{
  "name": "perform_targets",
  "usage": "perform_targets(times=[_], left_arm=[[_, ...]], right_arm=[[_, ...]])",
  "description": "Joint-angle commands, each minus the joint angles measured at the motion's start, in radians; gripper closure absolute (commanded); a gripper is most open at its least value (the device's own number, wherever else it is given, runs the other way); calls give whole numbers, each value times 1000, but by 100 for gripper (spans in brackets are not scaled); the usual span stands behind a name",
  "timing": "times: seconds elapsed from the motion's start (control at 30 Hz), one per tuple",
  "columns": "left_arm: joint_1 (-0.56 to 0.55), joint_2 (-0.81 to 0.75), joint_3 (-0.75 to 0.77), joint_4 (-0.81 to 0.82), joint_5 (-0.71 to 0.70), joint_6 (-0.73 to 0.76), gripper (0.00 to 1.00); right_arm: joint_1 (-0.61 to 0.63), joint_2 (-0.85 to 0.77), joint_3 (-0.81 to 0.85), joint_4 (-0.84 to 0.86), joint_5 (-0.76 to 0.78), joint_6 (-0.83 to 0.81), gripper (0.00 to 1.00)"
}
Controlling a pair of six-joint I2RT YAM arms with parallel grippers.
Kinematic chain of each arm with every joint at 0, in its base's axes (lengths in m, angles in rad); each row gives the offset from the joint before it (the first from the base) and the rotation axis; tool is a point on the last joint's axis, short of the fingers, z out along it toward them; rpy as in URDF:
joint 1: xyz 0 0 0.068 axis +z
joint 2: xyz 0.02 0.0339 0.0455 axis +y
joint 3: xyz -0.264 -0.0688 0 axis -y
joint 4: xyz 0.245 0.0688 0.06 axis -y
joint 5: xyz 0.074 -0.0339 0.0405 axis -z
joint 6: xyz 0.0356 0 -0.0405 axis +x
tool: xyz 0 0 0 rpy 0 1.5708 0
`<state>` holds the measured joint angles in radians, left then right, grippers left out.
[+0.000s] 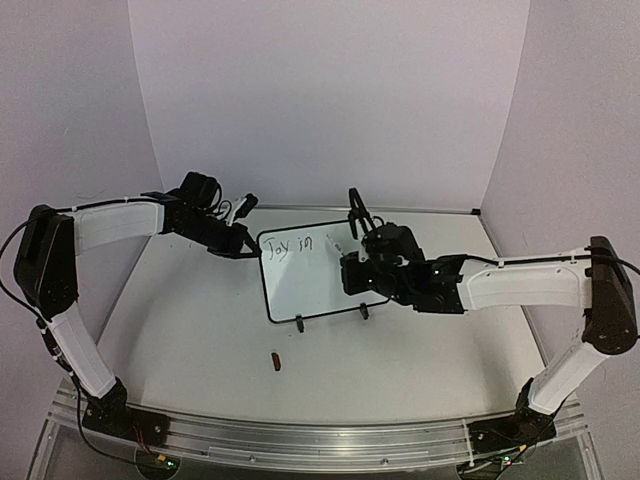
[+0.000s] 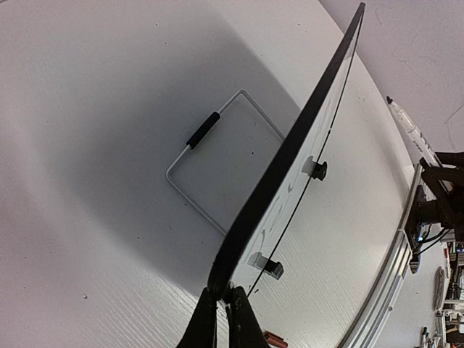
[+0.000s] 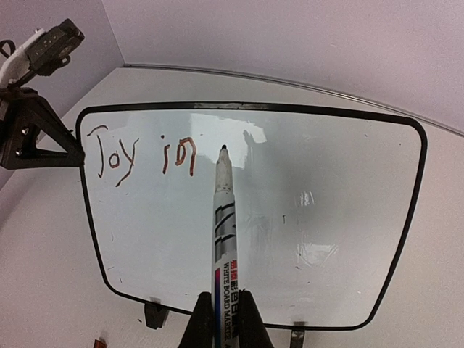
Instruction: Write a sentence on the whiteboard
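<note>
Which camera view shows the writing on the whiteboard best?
The right wrist view: the whiteboard faces it squarely, so the writing reads clearly. The top external view shows it small; the left wrist view sees the board nearly edge-on, writing unreadable.

Tilted black-framed whiteboard [image 1: 305,280], partly lettered

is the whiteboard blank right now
No, the whiteboard carries handwritten words, roughly "Joy in", at its upper left, just left of the marker tip.
</note>
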<state>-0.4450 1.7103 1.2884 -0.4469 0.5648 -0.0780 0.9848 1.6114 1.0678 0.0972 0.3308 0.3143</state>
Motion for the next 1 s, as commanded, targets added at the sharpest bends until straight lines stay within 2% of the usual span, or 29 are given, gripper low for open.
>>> perform_targets(times=[0.0,0.97], left_arm=[[-4,-24,27,-33,-30,35,100],[-5,-18,32,-36,-26,36,100]], right_arm=[[-10,47,43,32,-18,-11,100],[-47,164,133,33,-19,-27,100]])
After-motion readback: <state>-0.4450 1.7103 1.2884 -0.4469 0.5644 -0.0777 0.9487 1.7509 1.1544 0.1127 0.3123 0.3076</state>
